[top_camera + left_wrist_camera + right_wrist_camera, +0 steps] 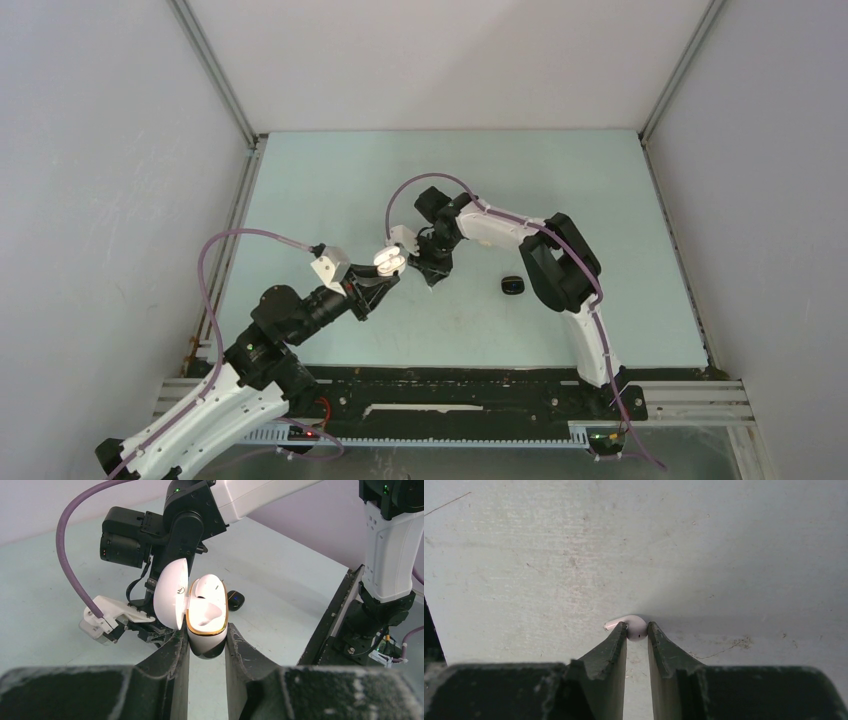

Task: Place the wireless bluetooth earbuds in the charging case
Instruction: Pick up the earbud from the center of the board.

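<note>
Clamping open charging case (206, 615) fast in left jaws, raised off counter (724, 555), sockets exposed for loading. White earbud (634, 626), not yet gripped, between nearly closed right jaws, on counter, 4 o'clock from case.

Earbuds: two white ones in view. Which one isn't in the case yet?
The earbud lying on the table between the right gripper's fingertips. The other earbud is seated in the open white case that the left gripper holds.

Pale green table (560, 170), plain white walls (100, 150)
</note>
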Robot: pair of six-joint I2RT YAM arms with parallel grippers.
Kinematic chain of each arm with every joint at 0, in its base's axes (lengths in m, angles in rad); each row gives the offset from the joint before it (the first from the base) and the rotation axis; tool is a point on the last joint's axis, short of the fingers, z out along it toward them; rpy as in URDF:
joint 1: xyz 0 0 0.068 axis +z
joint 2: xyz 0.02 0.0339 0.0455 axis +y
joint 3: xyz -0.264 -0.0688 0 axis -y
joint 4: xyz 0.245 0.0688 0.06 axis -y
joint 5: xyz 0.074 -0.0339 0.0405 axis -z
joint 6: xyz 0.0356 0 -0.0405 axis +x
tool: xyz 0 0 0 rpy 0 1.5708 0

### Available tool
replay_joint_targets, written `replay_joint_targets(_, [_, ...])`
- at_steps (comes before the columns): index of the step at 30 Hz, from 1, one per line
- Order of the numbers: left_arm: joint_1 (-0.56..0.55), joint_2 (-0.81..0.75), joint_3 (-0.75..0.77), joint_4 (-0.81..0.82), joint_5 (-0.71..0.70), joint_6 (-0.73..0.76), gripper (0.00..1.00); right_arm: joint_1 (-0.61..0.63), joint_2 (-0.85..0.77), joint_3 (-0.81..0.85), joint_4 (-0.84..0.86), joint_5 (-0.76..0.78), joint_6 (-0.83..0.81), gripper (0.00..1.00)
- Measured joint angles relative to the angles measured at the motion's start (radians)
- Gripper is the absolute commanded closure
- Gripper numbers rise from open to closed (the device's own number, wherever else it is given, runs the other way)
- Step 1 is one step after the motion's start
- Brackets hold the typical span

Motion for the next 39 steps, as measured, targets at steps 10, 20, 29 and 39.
replay_joint_targets(10, [0.001,0.000,0.000,0.000,0.003,-0.005,1.00,0.014,-0.006,-0.009,0.014,0.029,-0.021,0.72])
replay_joint_targets(20, [0.008,0.000,0.000,0.000,0.010,-0.006,1.00,0.039,-0.028,-0.034,0.021,0.088,-0.105,0.73])
replay_joint_targets(29, [0.014,0.000,0.000,0.006,0.010,-0.007,1.00,0.045,-0.035,-0.048,0.044,0.098,-0.107,1.00])
replay_joint_targets(39, [0.021,-0.004,0.000,0.007,0.009,-0.015,1.00,-0.016,-0.120,-0.125,0.094,0.164,0.012,1.00])
